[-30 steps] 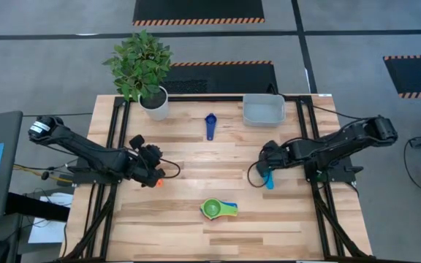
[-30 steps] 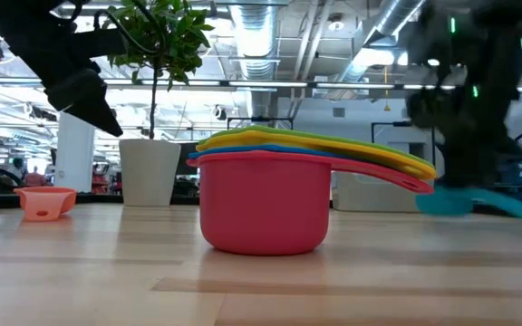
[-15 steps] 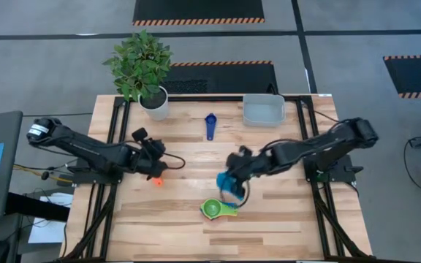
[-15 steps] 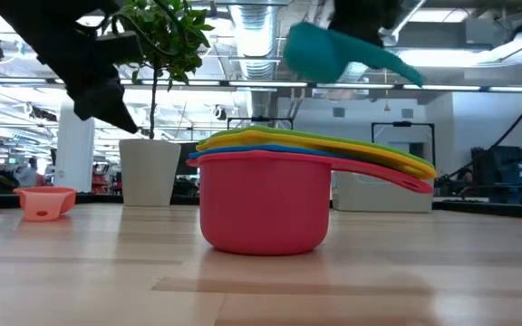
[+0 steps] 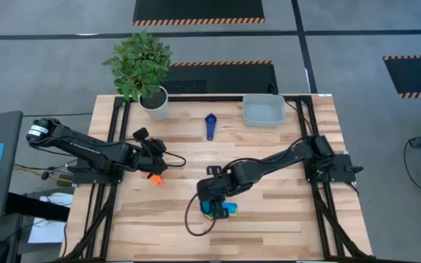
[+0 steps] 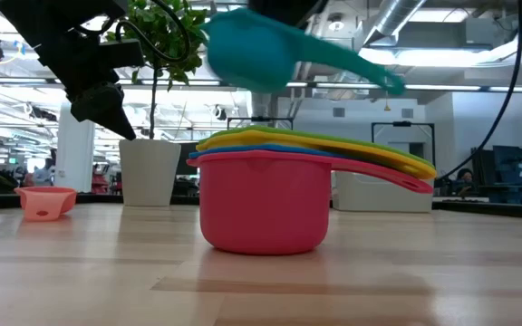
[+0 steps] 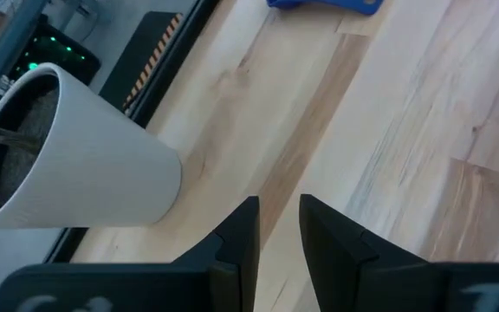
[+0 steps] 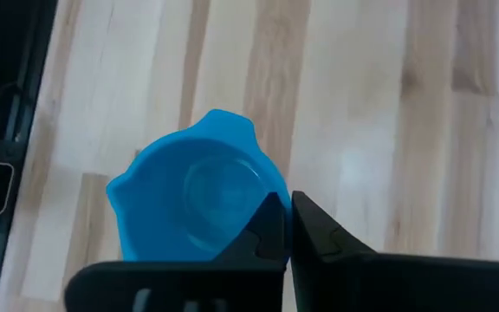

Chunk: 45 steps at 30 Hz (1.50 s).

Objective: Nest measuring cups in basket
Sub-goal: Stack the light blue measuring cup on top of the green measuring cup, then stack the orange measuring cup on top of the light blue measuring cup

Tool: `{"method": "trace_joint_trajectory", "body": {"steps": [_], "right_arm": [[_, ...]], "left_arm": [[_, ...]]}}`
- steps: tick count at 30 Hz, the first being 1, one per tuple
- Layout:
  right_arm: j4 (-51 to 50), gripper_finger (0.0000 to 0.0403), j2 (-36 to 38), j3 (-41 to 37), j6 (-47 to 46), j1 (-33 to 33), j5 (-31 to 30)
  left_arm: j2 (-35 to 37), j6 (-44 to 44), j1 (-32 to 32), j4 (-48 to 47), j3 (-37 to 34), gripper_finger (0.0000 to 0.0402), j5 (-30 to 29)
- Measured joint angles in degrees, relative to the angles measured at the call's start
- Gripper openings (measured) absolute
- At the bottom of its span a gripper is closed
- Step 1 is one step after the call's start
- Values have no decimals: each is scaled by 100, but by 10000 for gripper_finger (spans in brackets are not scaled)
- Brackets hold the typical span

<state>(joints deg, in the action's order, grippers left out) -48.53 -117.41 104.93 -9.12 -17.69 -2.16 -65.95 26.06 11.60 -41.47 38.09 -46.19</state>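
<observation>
A stack of nested measuring cups (image 6: 265, 204), red outermost, stands on its base on the table near the front middle. My right gripper (image 8: 288, 208) is shut on a light blue cup (image 6: 252, 50) above the stack. My left gripper (image 7: 278, 217) hangs open at the left, with only bare wood in the narrow gap between its fingers. An orange cup (image 5: 154, 180) sits on the table below it. A dark blue cup (image 5: 210, 125) lies at the far middle. The basket (image 5: 263, 110) stands at the far right. My right gripper pinches the light blue cup between its two fingers at the bowl's rim (image 8: 262, 204); the gripper hides whether the handle starts there. The fingers slant down from above. The cup is lifted clear, open side up, slightly tilted, its handle (image 6: 361, 68) sloping toward the table's right.
A white plant pot (image 5: 154, 102) stands at the far left corner, close to my left gripper in the left wrist view (image 7: 76, 165). Black frame rails run along the table's left and right sides.
My right gripper has lifted the light blue cup off the table at the right and carried it left and toward the near edge, rolling as it went; the cup now hangs over the stack. My left gripper has swung slightly toward the far edge.
</observation>
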Motion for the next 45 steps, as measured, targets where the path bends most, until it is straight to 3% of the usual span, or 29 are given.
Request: {"method": "trace_joint_trajectory", "body": {"steps": [6,18,23,35,41,45], "right_arm": [[-141,10,-561,381,310,17,566],[-572,25,-652,404,170,62,517],[-563,56,-673,358,163,57,501],[-736,158,-667,353,-162,43,-560],[-900,171,-451,351,-447,-97,-1031],[-934,167,-377,351,-491,-225,-1421]], "left_arm": [[0,2,0,-22,0,75,197],[0,66,0,-7,0,75,240],[0,186,0,-26,0,75,237],[0,514,141,-248,0,75,353],[190,1594,415,-524,-350,75,-112],[658,2087,307,-580,-963,75,114]]}}
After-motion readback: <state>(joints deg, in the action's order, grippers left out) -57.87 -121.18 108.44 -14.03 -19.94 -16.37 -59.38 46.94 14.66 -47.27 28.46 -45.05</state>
